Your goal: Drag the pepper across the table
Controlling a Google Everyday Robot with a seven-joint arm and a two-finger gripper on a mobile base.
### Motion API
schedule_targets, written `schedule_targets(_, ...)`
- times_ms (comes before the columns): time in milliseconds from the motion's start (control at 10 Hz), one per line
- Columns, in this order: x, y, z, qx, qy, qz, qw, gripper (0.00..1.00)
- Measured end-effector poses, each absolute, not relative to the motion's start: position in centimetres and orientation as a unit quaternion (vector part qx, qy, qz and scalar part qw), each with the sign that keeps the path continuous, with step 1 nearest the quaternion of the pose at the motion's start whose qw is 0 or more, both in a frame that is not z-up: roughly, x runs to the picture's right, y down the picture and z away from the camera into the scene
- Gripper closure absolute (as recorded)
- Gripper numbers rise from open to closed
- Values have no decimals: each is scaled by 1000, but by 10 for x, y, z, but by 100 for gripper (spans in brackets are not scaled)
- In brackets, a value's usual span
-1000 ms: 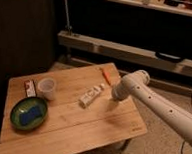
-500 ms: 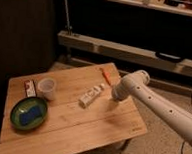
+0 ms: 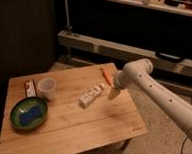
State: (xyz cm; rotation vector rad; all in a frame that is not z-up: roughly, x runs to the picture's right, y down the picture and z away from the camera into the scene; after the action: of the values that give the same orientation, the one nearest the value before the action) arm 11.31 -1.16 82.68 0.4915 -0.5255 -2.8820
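Note:
The pepper (image 3: 106, 75) is a slim orange-red piece lying near the far right edge of the light wooden table (image 3: 91, 124). My gripper (image 3: 112, 93) hangs from the white arm (image 3: 158, 96) that reaches in from the right. It sits just in front of the pepper, well above the table top. The white tube with a label (image 3: 91, 96) lies to the gripper's left.
A clear plastic cup (image 3: 46, 87) and a small red and white packet (image 3: 30, 88) stand at the table's left. A green bowl (image 3: 30, 113) holding a blue sponge sits at the front left. A dark cabinet stands behind; a low shelf runs along the back.

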Motion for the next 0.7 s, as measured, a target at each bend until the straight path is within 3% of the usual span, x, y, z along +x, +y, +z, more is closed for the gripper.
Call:
schedule_targets(300,116,-37,824,203,-163,-964,46,20)
schedule_targets(700,116,-38,824,205,-162,-964,43,20)
